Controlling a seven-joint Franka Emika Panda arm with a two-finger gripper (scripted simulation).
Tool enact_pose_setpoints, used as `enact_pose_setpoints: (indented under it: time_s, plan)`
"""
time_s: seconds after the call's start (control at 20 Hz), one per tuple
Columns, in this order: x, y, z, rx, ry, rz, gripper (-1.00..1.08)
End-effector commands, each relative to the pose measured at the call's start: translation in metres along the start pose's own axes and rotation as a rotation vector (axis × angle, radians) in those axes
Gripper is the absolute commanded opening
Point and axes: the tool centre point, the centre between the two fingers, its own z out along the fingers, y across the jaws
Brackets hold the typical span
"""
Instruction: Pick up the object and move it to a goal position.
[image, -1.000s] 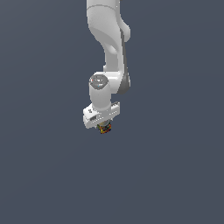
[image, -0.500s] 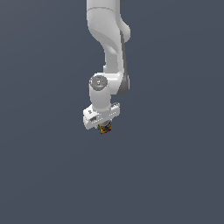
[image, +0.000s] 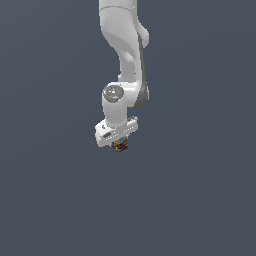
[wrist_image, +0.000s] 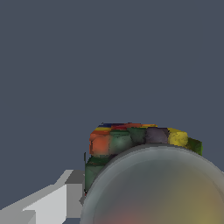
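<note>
The object (image: 120, 147) is a small jar-like thing with a red, yellow, green and blue body, sitting just under the white hand in the exterior view. My gripper (image: 119, 143) points down and is shut on it, holding it in the air. In the wrist view the object (wrist_image: 131, 139) is very close: its round, blurred top fills the lower part of the picture and the coloured body shows behind it. One grey-white finger (wrist_image: 61, 201) presses against its side. The other finger is hidden behind the object.
The white arm (image: 125, 60) comes down from the top of the exterior view. All around is plain dark grey-blue, with no other objects, edges or marker in view.
</note>
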Motion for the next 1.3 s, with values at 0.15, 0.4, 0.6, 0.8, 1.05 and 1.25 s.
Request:
enact_pose_setpoints:
  time_s: [0.15, 0.4, 0.6, 0.8, 1.05, 1.25]
  plan:
    - [0.005, -0.007, -0.024, -0.003, 0.003, 0.0, -1.0]
    - [0.013, -0.019, -0.059, -0.003, 0.003, -0.001, -1.0]
    - [0.02, -0.032, -0.097, -0.003, 0.003, -0.001, -1.0]
    - [0.029, -0.047, -0.141, -0.003, 0.003, -0.002, -1.0]
    - [0.041, -0.065, -0.195, -0.003, 0.003, -0.002, -1.0]
    - [0.05, -0.079, -0.238, -0.003, 0.003, -0.002, -1.0]
